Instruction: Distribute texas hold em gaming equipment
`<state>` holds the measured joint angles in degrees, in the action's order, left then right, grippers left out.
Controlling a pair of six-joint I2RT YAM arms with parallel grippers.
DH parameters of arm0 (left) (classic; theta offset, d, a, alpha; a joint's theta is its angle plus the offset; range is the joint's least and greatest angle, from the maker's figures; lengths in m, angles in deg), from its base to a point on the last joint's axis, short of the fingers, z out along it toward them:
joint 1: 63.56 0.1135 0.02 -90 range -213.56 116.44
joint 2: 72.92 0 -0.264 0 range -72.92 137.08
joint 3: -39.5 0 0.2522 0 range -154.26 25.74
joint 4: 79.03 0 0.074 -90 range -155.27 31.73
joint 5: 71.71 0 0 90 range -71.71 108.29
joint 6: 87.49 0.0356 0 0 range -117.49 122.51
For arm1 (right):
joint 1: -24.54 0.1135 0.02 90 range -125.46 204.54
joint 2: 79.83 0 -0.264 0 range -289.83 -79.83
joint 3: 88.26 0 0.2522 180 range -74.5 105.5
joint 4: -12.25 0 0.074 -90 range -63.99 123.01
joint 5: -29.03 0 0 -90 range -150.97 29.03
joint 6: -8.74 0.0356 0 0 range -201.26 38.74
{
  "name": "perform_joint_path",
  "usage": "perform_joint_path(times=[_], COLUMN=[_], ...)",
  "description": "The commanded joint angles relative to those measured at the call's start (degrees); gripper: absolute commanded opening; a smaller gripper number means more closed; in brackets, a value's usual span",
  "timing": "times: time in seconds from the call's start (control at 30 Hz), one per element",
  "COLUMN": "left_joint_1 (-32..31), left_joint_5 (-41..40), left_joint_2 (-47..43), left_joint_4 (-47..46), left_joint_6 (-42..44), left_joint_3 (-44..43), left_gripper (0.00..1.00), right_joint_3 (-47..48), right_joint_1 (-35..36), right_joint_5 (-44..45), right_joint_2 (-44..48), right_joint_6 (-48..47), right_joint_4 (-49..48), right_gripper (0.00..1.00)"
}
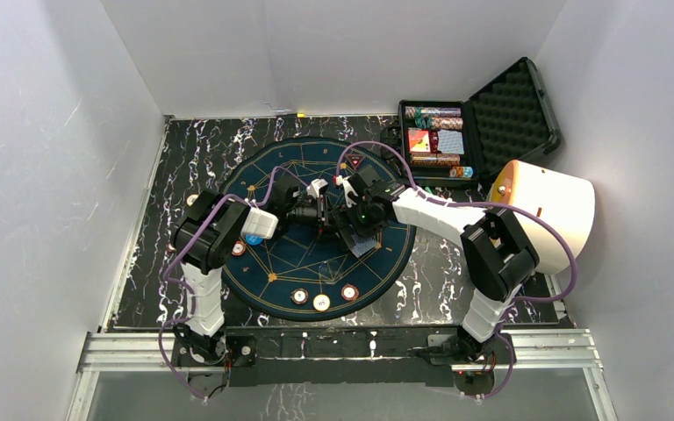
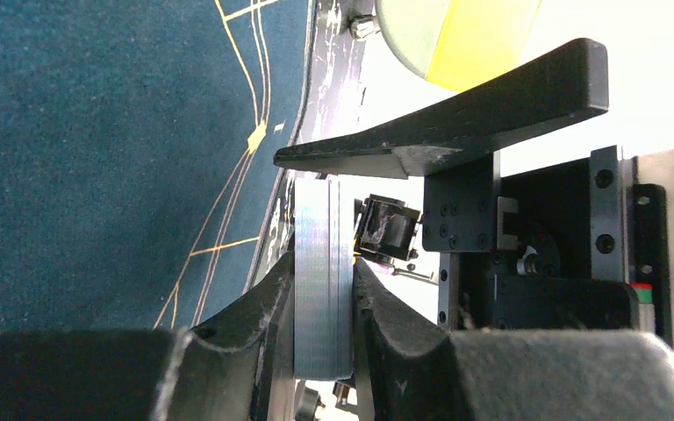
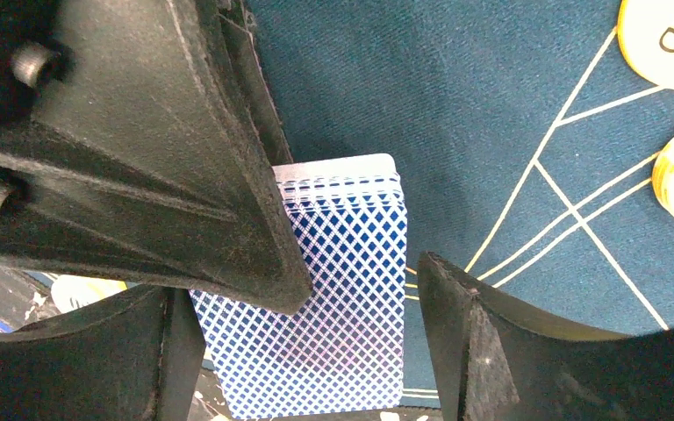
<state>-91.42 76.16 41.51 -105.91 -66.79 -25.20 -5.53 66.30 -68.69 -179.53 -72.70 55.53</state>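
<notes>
The left gripper (image 2: pixel 320 263) is clamped on the deck of cards (image 3: pixel 342 333), its 2 fingers pressed against the flat faces so that its own camera sees the deck edge-on; the deck hangs just above the round blue mat (image 1: pixel 272 175), a little toward 4 o'clock from the mat's centre.

The right gripper (image 1: pixel 344 195) meets it from the 3 o'clock side with its jaws wide apart, 1 finger on each side of the deck's blue diamond-patterned back; the finger on the 3 o'clock side of its wrist view stands clear of the deck's edge, and whether the other one touches the deck I cannot tell; a finger of the left gripper crosses that view and hides the upper left part of the deck.

Around them, on the mat: 3 chips (image 1: pixel 321 303) in a row at the 6 o'clock rim, 1 chip (image 1: pixel 239 248) beside a blue button (image 1: pixel 253 239) at 8 o'clock, and a dark chip (image 1: pixel 354 162) at 1 o'clock.

Off the mat, an open black case (image 1: pixel 513 110) with more chips and cards sits at 1 o'clock; a big white cylinder (image 1: pixel 553 206) stands at 3 o'clock, just behind the right arm's elbow; purple cables (image 1: pixel 377 147) loop over both arms.
</notes>
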Motion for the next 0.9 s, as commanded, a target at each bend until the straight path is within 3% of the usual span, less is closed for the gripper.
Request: perform_joint_path(times=[0.0,0.3,0.5,0.6,0.87], left_joint_1=[0.4,0.4,0.4,0.5,0.4], left_joint_5=[2.5,3.0,2.6,2.4,0.6], left_joint_2=[-4.8,-4.9,-5.5,-5.3,-5.7], left_joint_4=[-3.9,-4.6,-4.8,-4.6,0.4], left_joint_6=[-1.8,-2.1,-1.7,-1.2,2.6], left_joint_3=[0.2,0.9,1.6,1.9,0.5], left_gripper=[0.00,0.00,0.00,0.01,0.26], right_joint_3=[0.3,1.7,1.9,2.3,4.7], right_joint_1=[0.2,0.1,0.2,0.1,0.2], right_joint_5=[-0.8,1.0,1.7,2.2,4.7], right_joint_2=[2.4,2.2,1.9,2.0,1.2], right_joint_6=[-1.6,-0.3,-1.6,-3.8,-8.9], right_joint_4=[-1.0,-2.3,-2.1,-1.2,2.0], right_gripper=[0.86,0.78,0.56,0.52,0.49])
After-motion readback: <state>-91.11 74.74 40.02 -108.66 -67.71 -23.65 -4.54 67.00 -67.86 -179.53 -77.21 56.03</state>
